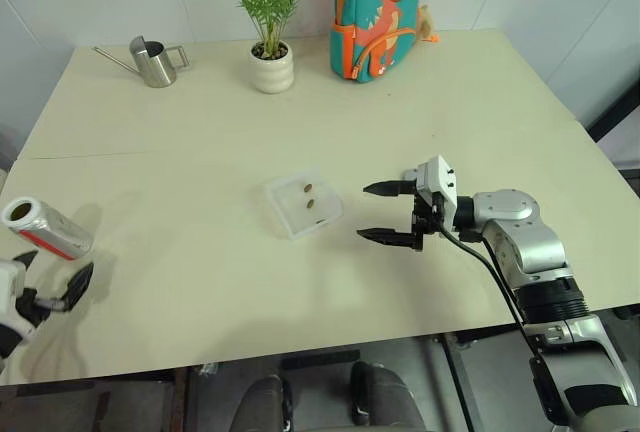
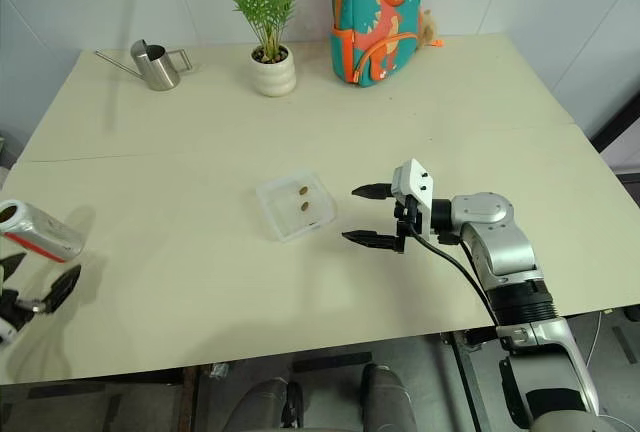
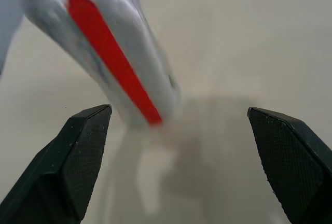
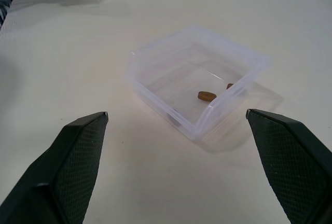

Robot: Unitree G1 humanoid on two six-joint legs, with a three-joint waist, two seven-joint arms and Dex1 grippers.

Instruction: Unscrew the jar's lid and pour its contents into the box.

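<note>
The jar (image 1: 45,227), a grey cylinder with a red stripe, is upright at the table's far left, its open mouth facing up. In the left wrist view the jar (image 3: 111,53) is just past my left gripper (image 1: 52,272), which is open and holds nothing. The box (image 1: 290,214), clear and shallow, sits mid-table with two brown pieces of the contents (image 1: 309,197) inside. My right gripper (image 1: 385,213) stands open just right of the box, pointing at it with nothing between its fingers (image 4: 78,151). The lid is on the table, partly hidden behind my right gripper.
A steel watering can (image 1: 152,62), a white plant pot (image 1: 271,67) with a green plant and a teal dinosaur backpack (image 1: 377,14) stand along the table's far edge. The jar stands close to the table's left edge.
</note>
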